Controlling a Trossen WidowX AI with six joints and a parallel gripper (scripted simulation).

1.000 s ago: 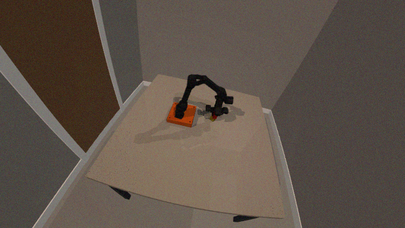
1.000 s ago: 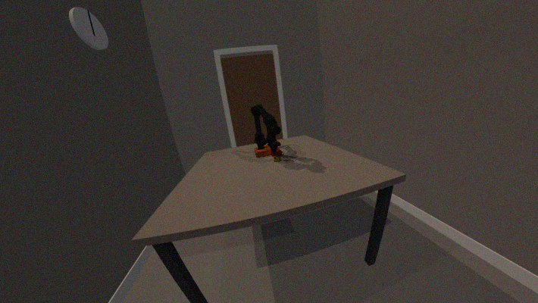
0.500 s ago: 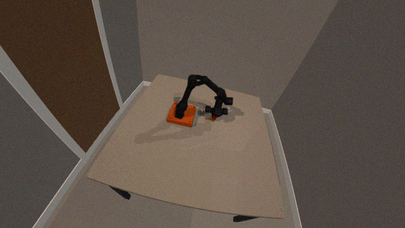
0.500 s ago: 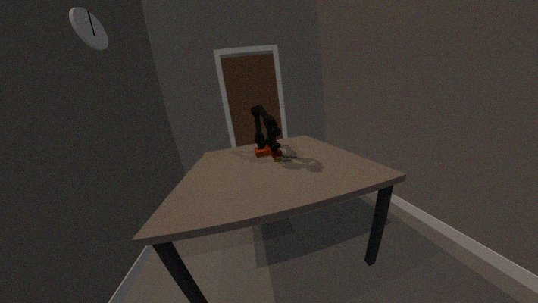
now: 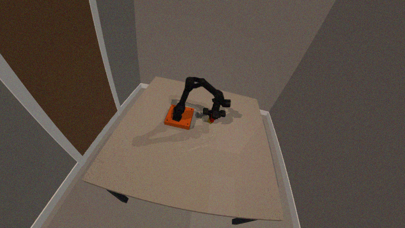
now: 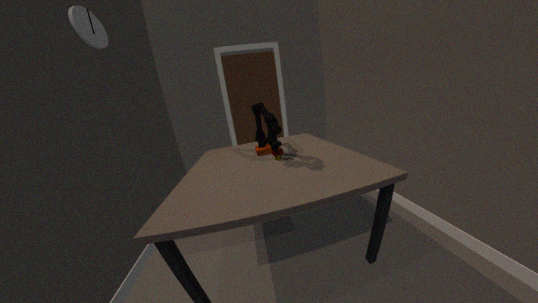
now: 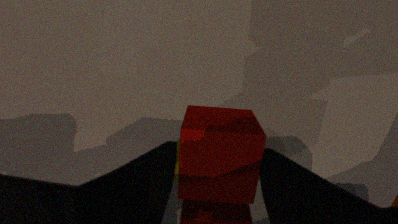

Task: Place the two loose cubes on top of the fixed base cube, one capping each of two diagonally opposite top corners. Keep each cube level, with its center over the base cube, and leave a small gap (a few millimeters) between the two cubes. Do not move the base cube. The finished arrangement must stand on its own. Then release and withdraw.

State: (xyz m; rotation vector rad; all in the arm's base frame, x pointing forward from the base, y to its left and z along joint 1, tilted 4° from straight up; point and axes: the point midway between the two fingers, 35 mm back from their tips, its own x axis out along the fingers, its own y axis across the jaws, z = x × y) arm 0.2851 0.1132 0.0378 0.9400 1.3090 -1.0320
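Observation:
The yellow base cube (image 5: 210, 122) (image 6: 278, 157) (image 7: 177, 160) stands on the table, mostly hidden behind red in the wrist view. A red cube (image 7: 220, 160) fills the space between the fingers of my gripper (image 5: 212, 117) (image 6: 276, 149) (image 7: 218, 154). The fingers stand slightly apart from its sides, so the gripper is open, still around the cube. This cube looks level, above the yellow cube. Part of a second, darker red cube (image 7: 215, 213) shows below it at the lower edge of the wrist view. The gap between the red cubes and their contact with the base are hidden.
The orange mounting plate (image 5: 186, 115) (image 6: 262, 151) (image 7: 396, 201) of the arm lies beside the cubes, on the left in the top and exterior views. The arm arches over from it. Its shadows fall across the wooden table (image 5: 171, 165) (image 6: 235, 189).

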